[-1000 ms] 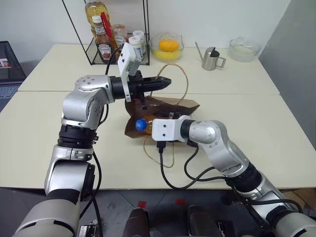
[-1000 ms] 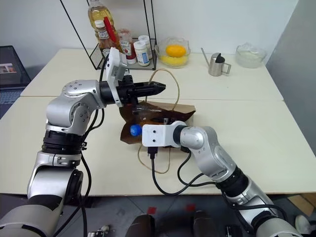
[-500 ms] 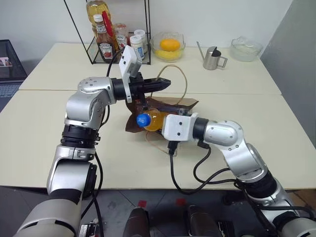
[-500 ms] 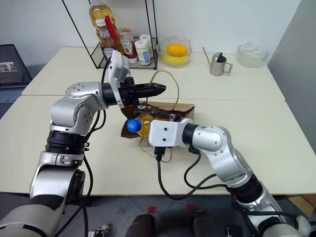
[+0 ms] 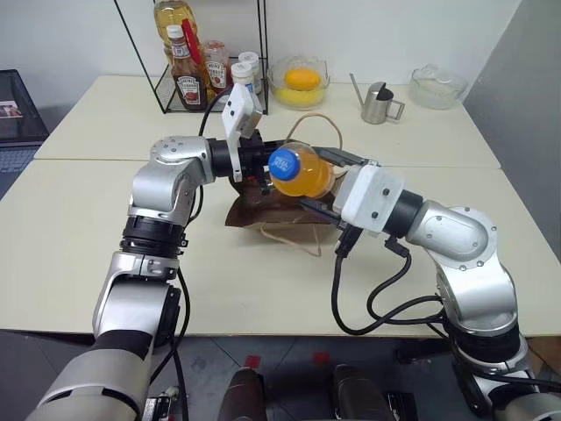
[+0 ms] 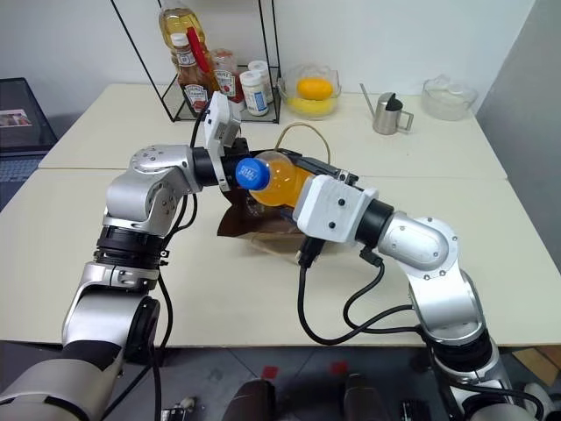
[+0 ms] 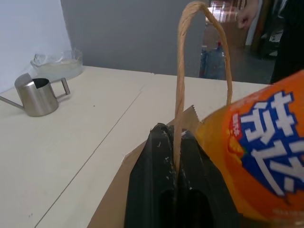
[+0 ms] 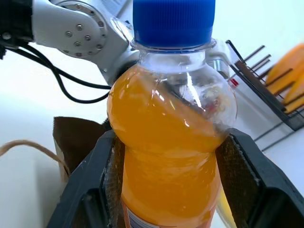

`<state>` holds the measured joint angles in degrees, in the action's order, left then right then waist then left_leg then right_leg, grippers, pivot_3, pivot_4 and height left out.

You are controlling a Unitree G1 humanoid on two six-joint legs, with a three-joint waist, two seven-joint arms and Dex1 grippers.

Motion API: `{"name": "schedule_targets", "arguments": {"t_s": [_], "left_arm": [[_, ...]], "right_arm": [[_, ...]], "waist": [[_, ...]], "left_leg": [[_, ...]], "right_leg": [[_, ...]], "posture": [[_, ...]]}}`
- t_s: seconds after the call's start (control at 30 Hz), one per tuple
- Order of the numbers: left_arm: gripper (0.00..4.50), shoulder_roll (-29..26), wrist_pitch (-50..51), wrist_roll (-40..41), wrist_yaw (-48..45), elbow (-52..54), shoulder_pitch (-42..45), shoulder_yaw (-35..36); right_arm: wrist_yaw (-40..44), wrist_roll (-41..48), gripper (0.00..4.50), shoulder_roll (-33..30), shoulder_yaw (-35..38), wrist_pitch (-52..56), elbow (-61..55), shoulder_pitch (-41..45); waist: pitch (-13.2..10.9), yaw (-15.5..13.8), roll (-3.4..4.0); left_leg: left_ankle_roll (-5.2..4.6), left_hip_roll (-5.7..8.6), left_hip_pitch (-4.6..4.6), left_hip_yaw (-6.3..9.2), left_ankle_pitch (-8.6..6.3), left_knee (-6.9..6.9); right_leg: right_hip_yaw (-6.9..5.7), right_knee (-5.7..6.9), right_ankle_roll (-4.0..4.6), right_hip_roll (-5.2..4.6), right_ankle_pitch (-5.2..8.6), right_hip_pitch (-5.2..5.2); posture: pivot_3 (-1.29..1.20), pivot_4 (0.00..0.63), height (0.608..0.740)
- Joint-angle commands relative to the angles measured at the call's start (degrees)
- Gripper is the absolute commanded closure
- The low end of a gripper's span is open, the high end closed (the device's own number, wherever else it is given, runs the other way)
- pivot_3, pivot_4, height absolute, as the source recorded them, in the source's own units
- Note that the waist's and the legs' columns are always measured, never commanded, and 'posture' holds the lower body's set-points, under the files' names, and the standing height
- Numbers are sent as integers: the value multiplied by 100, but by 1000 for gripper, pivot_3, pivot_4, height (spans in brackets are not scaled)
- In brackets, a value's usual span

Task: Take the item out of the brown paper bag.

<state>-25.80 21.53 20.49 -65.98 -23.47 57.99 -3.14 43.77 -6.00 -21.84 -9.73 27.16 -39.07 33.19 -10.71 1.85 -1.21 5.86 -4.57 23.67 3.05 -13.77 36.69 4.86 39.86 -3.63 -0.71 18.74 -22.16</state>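
The orange drink bottle (image 8: 171, 142) is being clamped between the two black fingers (image 8: 88, 190) of the right gripper (image 5: 326, 180), one finger on each side of its body, with the blue cap (image 5: 282, 163) pointing away from the wrist and toward the robot's left. The bottle is being held clear of the table (image 5: 79, 228), above and just in front of the brown paper bag (image 5: 263, 210), fully outside it.

Just beyond the bottle's cap end, the left gripper (image 7: 175, 176) is being kept pinched tight on one tan cord handle (image 7: 183, 71) of the bag, the cord being drawn up in a loop past its fingertips. The bag is being seen beneath both grippers, standing open on the table with its second cord loop (image 5: 294, 237) hanging down on the near side.

Farther beyond the grippers, at the back of the table, a wire rack (image 6: 223, 79) with sauce bottles and a tall yellow oil bottle (image 6: 175, 26) is being shown, then a glass bowl with a round orange fruit (image 6: 314, 89), a small metal pitcher (image 6: 384, 115), and a second glass bowl (image 6: 447, 96) toward the robot's right.
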Motion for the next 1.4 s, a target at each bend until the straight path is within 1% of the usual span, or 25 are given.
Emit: {"name": "schedule_targets", "arguments": {"t_s": [0.03, 0.23, 0.33, 0.47, 0.57, 0.67, 0.73, 0.83, 0.93, 0.97, 1.03, 1.13, 1.27, 1.37, 1.4], "left_arm": [[4500, 72, -279, -94, -91, -218, 223, -7], [4500, 234, -740, -320, -164, -874, 414, -17], [4500, 299, -903, -386, -190, -1089, 494, -9], [4500, 359, -1033, -425, -230, -1256, 571, 23], [4500, 376, -1059, -413, -247, -1292, 613, 63], [4500, 356, -1029, -386, -257, -1229, 624, 95], [4500, 338, -988, -369, -257, -1161, 628, 116], [4500, 263, -857, -314, -264, -959, 616, 160], [4500, 217, -748, -278, -249, -781, 577, 179], [4500, 190, -695, -258, -245, -687, 552, 188], [4500, 153, -589, -225, -229, -493, 490, 204], [4500, 118, -482, -200, -203, -311, 421, 223], [4500, 105, -418, -193, -151, -173, 352, 234], [4500, 90, -388, -184, -130, -99, 303, 243], [4500, 85, -382, -182, -125, -77, 286, 245]], "right_arm": [[-192, 224, 2076, -78, 365, 138, -558, 206], [-316, 486, 2076, -407, 883, 690, -1186, 269], [-283, 560, 2076, -714, 1102, 821, -1395, 102], [-136, 530, 2076, -1357, 1629, 648, -1418, -579], [-45, 335, 2076, -1906, 2044, 62, -1057, -1341], [-33, 56, 2076, -2358, 2144, -737, -504, -2028], [-61, -191, 2076, -2632, 2060, -1187, -97, -2376], [-205, -976, 2077, -3163, 1549, -1879, 872, -2713], [-374, -1427, 2077, -3365, 1192, -2350, 1563, -2681], [-405, -1671, 2077, -3420, 962, -2476, 1868, -2595], [-461, -2083, 2077, -3407, 531, -2617, 2409, -2374], [-512, -2390, 2077, -3225, 147, -2613, 2886, -2077], [-409, -2447, 2078, -2931, -44, -2375, 3173, -1854], [-352, -2503, 2078, -2854, -82, -2321, 3196, -1830], [-358, -2489, 1728, -2827, -58, -2292, 3169, -1836]], "waist": [[0, 1, 0], [0, -3, 1], [0, -5, 1], [0, -29, 0], [0, -27, 0], [-1, -19, 0], [-1, -16, 0], [-1, -10, 0], [-1, -3, 2], [-1, -1, 2], [-2, 7, 2], [-1, 8, 2], [-1, 1, 1], [2, 0, -3], [2, 0, -4]], "left_leg": [[0, 0, 2, 0, 0, 0], [0, 1, 11, 1, 0, 3], [0, 1, 12, 3, 0, 3], [-1, 3, 16, 4, 0, 3], [-1, 5, 19, 3, 0, 6], [-1, 5, 18, 3, -1, 5], [-1, 5, 17, 2, 0, 5], [-1, 5, 16, -1, 0, 6], [-1, 5, 15, -3, 0, 11], [-1, 5, 15, -3, 0, 11], [0, 5, 14, -5, 0, 12], [2, 5, 11, -7, 1, 16], [15, 5, 10, -5, 9, 27], [18, 5, 7, -4, 11, 30], [17, 5, 5, -4, 10, 31]], "right_leg": [[0, 0, 0, 0, 0, -1], [-1, 0, 0, 0, 0, -9], [-3, 0, 0, 0, 0, -8], [-3, -5, 0, 0, 0, -7], [-1, -9, 0, -2, 0, -6], [1, -8, 0, -1, 0, -6], [2, -7, 0, -1, 0, -6], [6, -7, 0, -1, 0, -6], [8, -4, -1, -1, 0, -7], [9, -4, -1, -1, 0, -7], [11, -4, -1, -1, 0, -7], [13, 0, -1, -1, 0, -5], [13, 1, -4, -1, -2, 4], [13, 1, -7, -1, -4, 9], [12, 1, -8, -1, -5, 11]], "posture": [[0, 150, 740], [0, 150, 740], [0, 150, 740], [0, 150, 740], [0, 150, 740], [0, 150, 740], [0, 150, 740], [0, 150, 740], [0, 150, 740], [0, 150, 740], [0, 150, 740], [0, 150, 740], [0, 150, 740], [0, 150, 740], [0, 150, 740]]}}
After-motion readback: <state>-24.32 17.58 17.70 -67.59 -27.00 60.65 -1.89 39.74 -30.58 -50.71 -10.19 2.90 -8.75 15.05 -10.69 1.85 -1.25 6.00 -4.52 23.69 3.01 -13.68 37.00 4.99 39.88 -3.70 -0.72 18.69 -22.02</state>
